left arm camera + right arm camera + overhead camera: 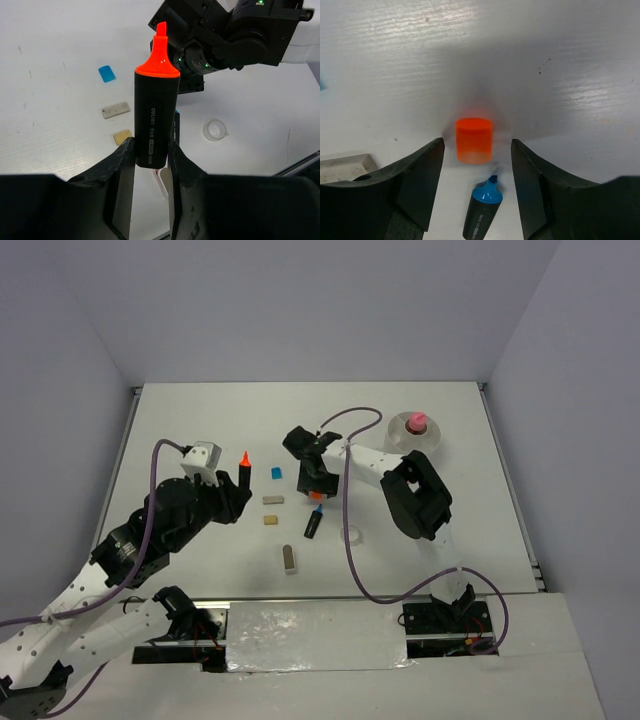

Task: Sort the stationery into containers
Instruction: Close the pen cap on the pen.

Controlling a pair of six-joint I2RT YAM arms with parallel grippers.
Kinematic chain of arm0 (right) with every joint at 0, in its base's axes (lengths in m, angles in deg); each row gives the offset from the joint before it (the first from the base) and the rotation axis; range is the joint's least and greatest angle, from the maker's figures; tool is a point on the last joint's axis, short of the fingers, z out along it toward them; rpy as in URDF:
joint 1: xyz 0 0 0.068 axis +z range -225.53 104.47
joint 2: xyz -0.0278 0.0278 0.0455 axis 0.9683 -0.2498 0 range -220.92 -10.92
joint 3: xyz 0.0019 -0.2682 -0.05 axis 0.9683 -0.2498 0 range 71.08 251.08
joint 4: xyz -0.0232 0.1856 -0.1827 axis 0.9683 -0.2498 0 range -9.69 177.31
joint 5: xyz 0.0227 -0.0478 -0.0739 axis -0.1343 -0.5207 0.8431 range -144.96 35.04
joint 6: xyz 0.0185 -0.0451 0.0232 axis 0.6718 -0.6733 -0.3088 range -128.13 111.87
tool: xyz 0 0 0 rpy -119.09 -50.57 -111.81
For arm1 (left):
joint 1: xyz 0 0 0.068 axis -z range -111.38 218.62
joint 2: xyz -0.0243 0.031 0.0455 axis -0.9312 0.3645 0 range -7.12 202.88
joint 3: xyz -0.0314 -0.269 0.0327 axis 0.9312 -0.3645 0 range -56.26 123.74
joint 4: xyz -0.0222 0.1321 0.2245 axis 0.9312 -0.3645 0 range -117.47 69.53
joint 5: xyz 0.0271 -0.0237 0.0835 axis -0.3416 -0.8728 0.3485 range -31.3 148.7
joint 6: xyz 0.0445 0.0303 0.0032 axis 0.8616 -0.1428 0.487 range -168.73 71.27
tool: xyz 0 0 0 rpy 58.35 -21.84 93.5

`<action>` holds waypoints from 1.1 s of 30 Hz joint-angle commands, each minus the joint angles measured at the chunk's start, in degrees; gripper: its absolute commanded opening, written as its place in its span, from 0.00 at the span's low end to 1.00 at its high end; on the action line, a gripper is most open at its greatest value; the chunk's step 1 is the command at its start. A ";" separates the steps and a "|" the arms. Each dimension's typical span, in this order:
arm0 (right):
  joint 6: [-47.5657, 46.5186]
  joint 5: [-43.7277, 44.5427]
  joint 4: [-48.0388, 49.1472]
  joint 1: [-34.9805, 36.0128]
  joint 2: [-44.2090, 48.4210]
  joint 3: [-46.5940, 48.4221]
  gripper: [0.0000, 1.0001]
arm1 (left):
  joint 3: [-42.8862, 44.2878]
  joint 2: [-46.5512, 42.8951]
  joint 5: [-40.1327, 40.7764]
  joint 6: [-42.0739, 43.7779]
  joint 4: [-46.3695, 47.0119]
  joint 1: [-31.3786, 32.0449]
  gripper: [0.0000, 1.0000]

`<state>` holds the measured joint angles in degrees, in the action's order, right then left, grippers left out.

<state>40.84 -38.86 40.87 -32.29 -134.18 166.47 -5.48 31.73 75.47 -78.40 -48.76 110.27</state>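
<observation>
Black plastic fingers (120, 167) of the left gripper (150, 150) are clamped on the lower barrel of a black marker with a bare orange felt tip (156, 110). The marker is held upright and clear of the table. Its butt end shows between the fingers.

Nearest the arm bases in the overhead view lies a small grey oblong block (289, 558). From the left wrist, only a pale sliver of it appears to show in the gap below the marker. A clear tape ring (352, 535) lies flat on the white table (200, 420), to the right of that block and a little farther out.

Next out, a small tan block (269, 520) and a flat grey block (273, 500) lie one behind the other, apart. A small blue block (276, 473) lies beyond them.

A black marker with a blue tip (482, 210) lies on the table, its barrel cut off by the bottom edge of the right wrist view. The right gripper (477, 145) is spread wide and grips nothing. A short orange cylindrical cap (474, 140) sits between its fingers with a gap on either side, blurred, just beyond the blue tip. One finger covers part of the flat grey block in that view. Overhead, the right gripper hides most of the cap.

Farthest out, at the right rear, a white round shallow dish (434, 437) holds a pink tube (416, 421). The dish's dividers are too small to make out, so the tube's compartment cannot be told.
</observation>
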 commanded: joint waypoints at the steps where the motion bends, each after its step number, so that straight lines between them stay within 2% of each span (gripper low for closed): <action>1: 0.51 -1.42 5.04 -0.09 -0.05 -2.41 0.62 | 1.69 0.61 -1.83 2.86 2.19 -0.16 0.00; 7: 0.16 -0.90 6.18 -0.18 -0.05 -3.29 0.49 | 0.99 1.23 -3.06 3.39 3.59 -0.16 0.00; 8: -0.01 -1.07 6.53 -0.18 0.21 -3.55 0.43 | 0.72 1.05 -3.41 3.30 3.94 -0.16 0.00; 14: -5.62 -3.78 14.26 -0.88 5.65 -6.36 0.25 | -1.04 0.79 -6.65 2.60 7.46 -0.16 0.00; 18: -11.87 -6.42 21.45 -2.02 13.12 -7.85 0.22 | -1.74 0.88 -11.67 1.81 10.36 -0.25 0.00; 23: -18.38 -8.71 26.39 -3.34 31.39 -10.22 0.21 | 1.06 2.54 -17.73 -1.96 15.89 -0.25 0.00; 26: -18.13 -15.37 30.42 -6.93 41.39 -11.71 0.21 | 3.09 3.60 -24.40 -3.90 22.21 -0.34 0.00; 28: -16.11 -25.03 37.24 -10.35 48.16 -15.13 0.22 | 4.49 4.65 -30.38 -5.92 27.73 -0.43 0.00; 30: -13.04 -32.84 42.63 -13.35 51.62 -17.08 0.23 | 5.37 6.66 -35.99 -8.20 32.23 -0.43 0.00; 31: -9.46 -39.76 45.44 -15.19 53.02 -18.56 0.22 | 5.90 7.55 -37.76 -8.99 33.73 -0.51 0.00; 33: -7.32 -43.85 51.69 -15.82 56.46 -18.58 0.23 | 6.87 10.18 -41.71 -12.41 39.78 -0.60 0.00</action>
<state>28.73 -67.80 82.14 -47.50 -78.49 150.49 -1.81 39.42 44.08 -85.35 -22.95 110.05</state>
